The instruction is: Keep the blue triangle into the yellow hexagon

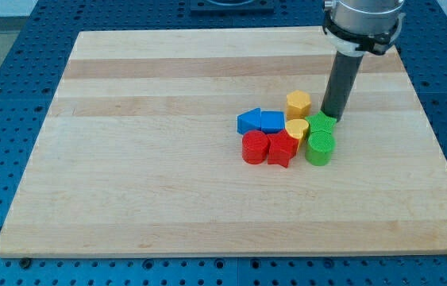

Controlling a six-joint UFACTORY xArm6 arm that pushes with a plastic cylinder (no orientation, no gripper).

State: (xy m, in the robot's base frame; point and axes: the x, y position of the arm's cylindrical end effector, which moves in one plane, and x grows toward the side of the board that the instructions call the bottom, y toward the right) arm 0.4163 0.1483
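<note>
Rod tip at the far right of the block cluster, no jaws fitted.

My tip (331,118) ends a plain rod that grips nothing; it stands just beside the green block (321,123), right of the yellow hexagon (298,103). The blue triangle (248,121) lies flat at the cluster's left, touching a blue block (272,121), apart from the hexagon on the wooden board (144,159).

Probably a robotics lab: wooden board (167,159) on blue perforated bench (1,119), robot arm (362,20) overhead.
</note>
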